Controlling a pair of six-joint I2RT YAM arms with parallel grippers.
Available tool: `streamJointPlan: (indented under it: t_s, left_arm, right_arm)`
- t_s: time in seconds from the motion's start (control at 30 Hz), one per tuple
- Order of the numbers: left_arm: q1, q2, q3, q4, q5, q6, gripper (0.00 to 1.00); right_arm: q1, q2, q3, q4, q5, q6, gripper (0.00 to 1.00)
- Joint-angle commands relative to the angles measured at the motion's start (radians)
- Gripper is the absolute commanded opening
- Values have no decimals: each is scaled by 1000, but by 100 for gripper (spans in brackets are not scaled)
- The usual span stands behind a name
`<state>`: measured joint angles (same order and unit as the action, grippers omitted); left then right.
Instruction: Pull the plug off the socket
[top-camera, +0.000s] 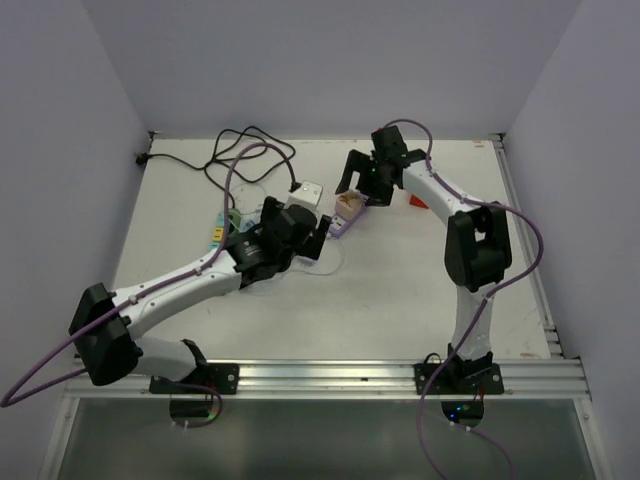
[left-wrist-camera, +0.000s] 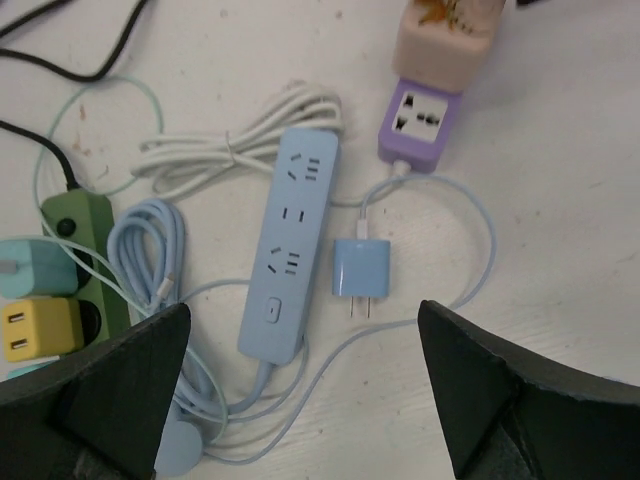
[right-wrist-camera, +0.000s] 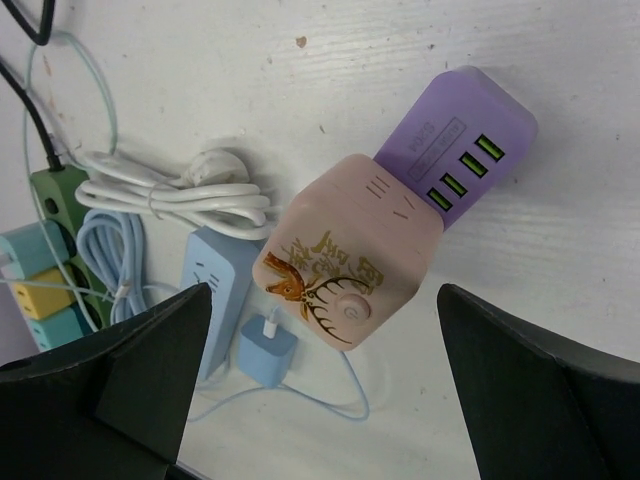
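We saw the left end effector (left-wrist-camera: 305, 345) standing wide open with nothing between its fingers, hovering over the blue plug (left-wrist-camera: 360, 268). The plug lay flat on the bench (left-wrist-camera: 560, 180) with both prongs bare, just beside the long blue power strip (left-wrist-camera: 290, 250) and out of its sockets, its thin pale cable looping up towards the purple adaptor (left-wrist-camera: 420, 120). The right end effector (right-wrist-camera: 325, 300) was likewise spread open and empty above the pink cube (right-wrist-camera: 355, 265), which appeared to be seated against that purple adaptor, though we could not make out the joint clearly.
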<state>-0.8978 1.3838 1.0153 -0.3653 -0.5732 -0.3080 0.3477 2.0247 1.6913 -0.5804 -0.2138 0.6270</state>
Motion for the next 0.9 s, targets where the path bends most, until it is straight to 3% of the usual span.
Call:
streamJointPlan:
  t_s: [0.0,0.2,0.43,0.83,0.87]
  left_arm:
    - [0,-100,149,-160,-51,-40,100]
    - [2,-193,238,-236,-82,29,100]
    - [7,-281,62,-114,-168,78,100]
    - [57,-319,25,-113,-93,96,100]
    - [60,-318,25,-113,-83,95,100]
  right_arm:
    - [25,35,62,-82,83,-21,99]
    - [51,91,105,-127,146,16,99]
    - [86,153,204,-176,191,33,99]
    - [106,212,304,-268,251,42,98]
    - [106,209,307,-268,249,42,94]
